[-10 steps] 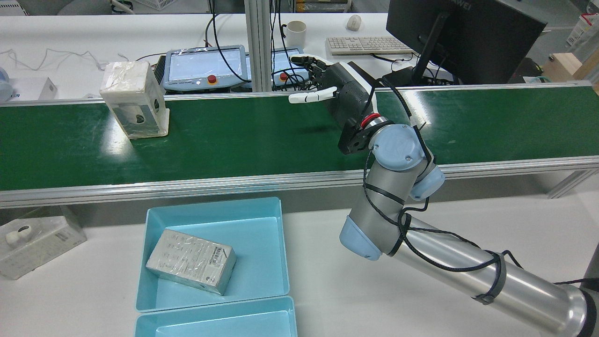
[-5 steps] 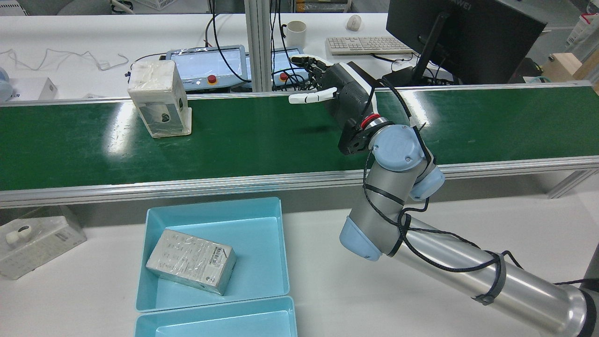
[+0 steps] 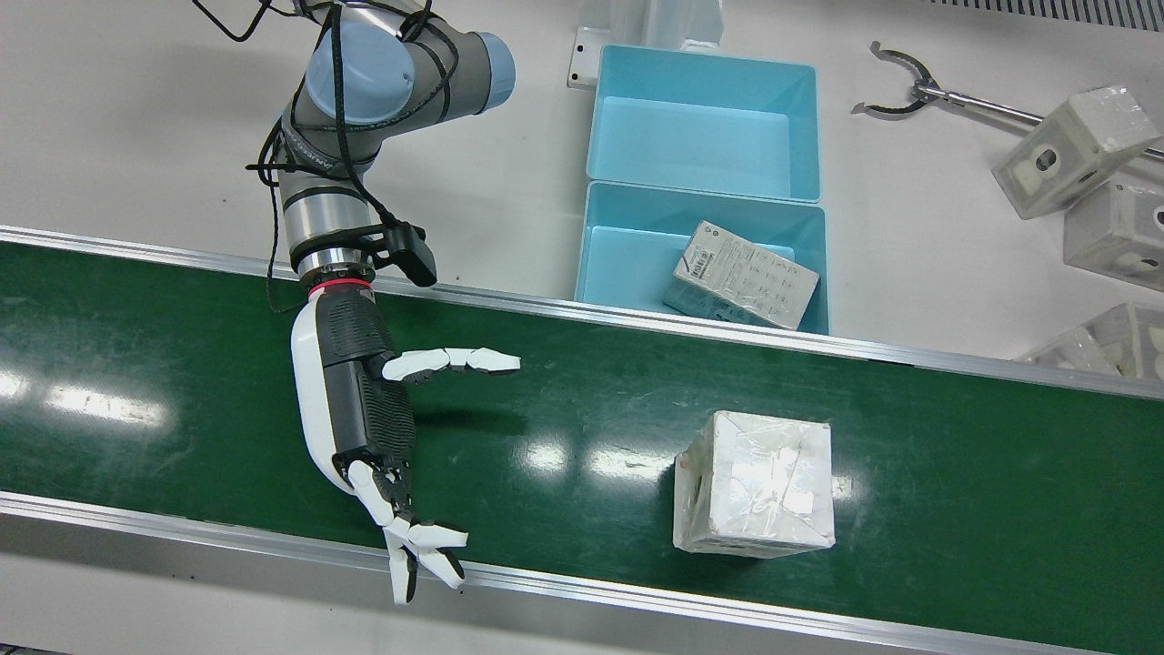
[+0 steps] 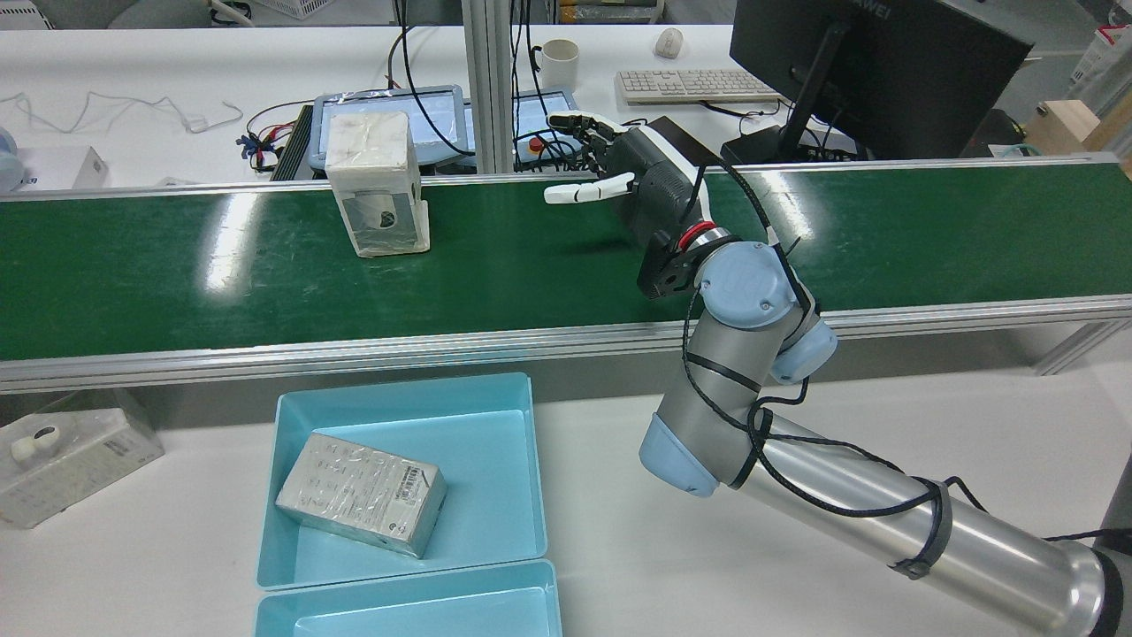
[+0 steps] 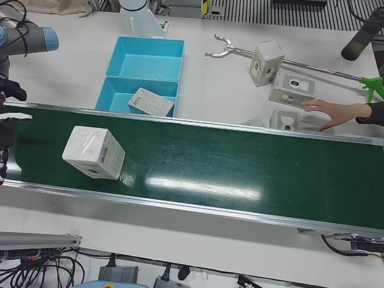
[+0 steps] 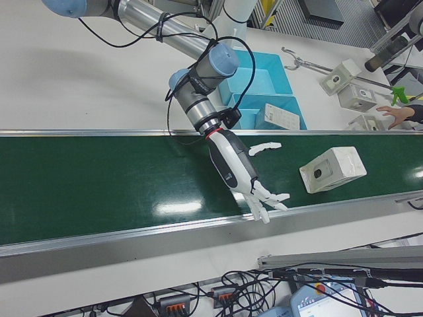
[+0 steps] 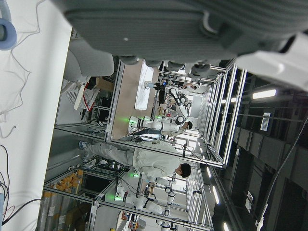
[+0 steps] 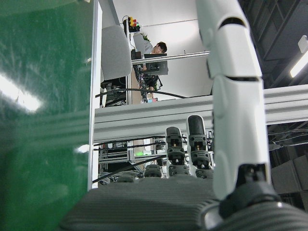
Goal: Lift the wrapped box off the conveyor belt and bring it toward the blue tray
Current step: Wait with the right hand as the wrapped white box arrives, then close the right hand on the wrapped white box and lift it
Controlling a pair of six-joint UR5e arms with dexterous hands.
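My right hand [image 3: 364, 428] hangs over the conveyor belt [image 3: 955, 509] with fingers spread and nothing in it, palm turned toward the wrapped box [image 3: 757, 484], which stands on the belt well apart from it, close to the belt's far edge as the rear view shows it. My worry is timing: if the belt is carrying the box toward me and I close late or too shallow, I judge the slick wrap could let it slide through, or the thumb could tip it over since it stands tall. In the rear view the box [image 4: 376, 181] is upright, long axis vertical, and the face with the round hole points toward the near side. The blue tray [image 4: 495, 540] already holds another wrapped box [image 4: 361, 494], so a careless carry could knock that. My left hand is open, high above the table; its camera shows the room
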